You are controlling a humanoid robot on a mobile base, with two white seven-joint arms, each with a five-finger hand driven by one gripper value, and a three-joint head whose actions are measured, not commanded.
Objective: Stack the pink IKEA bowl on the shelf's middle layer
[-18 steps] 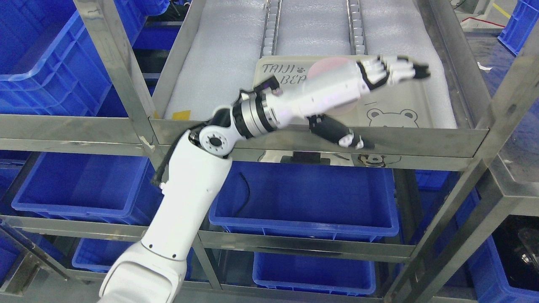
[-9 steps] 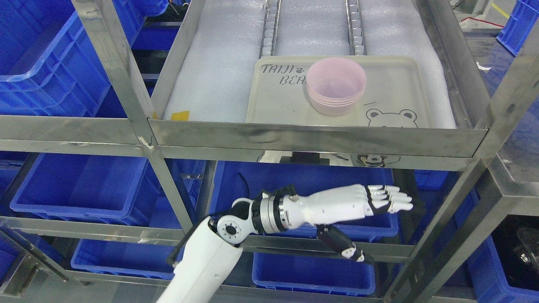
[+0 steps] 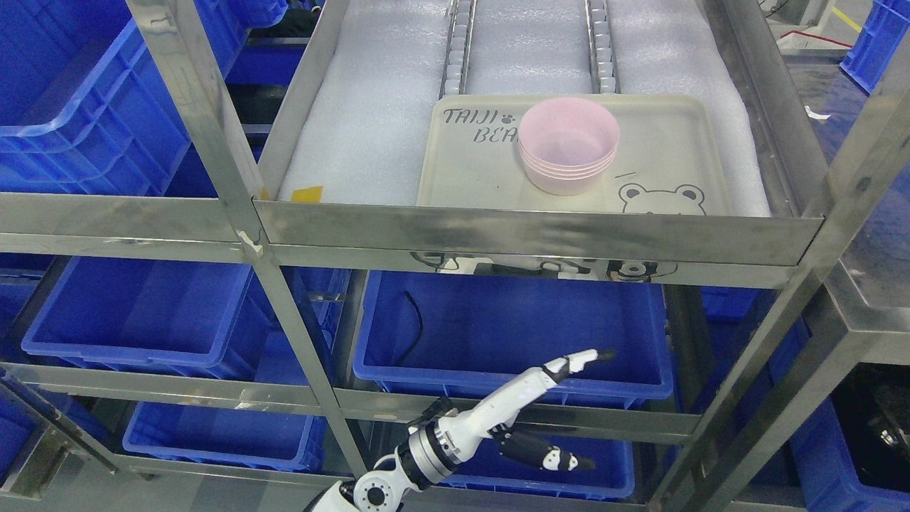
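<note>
One robot hand is in sight, the left hand (image 3: 540, 405), low down near the bottom of the picture. Its fingers (image 3: 579, 361) are stretched out long and flat, and the thumb (image 3: 547, 455) sticks out on its own below them. The hand is open wide and holds nothing at all.

Behind the hand, the wrist and a short bit of white arm run down to the bottom edge. The hand hangs in front of a blue bin (image 3: 512, 334) on a lower shelf, well away from the bowls. I think it is kept down there so it cannot bump them.

Up above, on the steel shelf (image 3: 540, 238), lies a pale tray (image 3: 668, 149) with a bear drawn on it. The tray lies on soft white foam (image 3: 370, 107), most likely so that things do not slide or get scratched.

On the tray stands the pink bowl stack (image 3: 567, 146). The bowls sit one inside the other, standing straight, with their rims showing like rings down the side. They nest like that to take up less room. The top bowl sits neatly in the one below, so the job looks finished to me.

More blue bins fill the shelves all around. The right arm is not in the picture.
</note>
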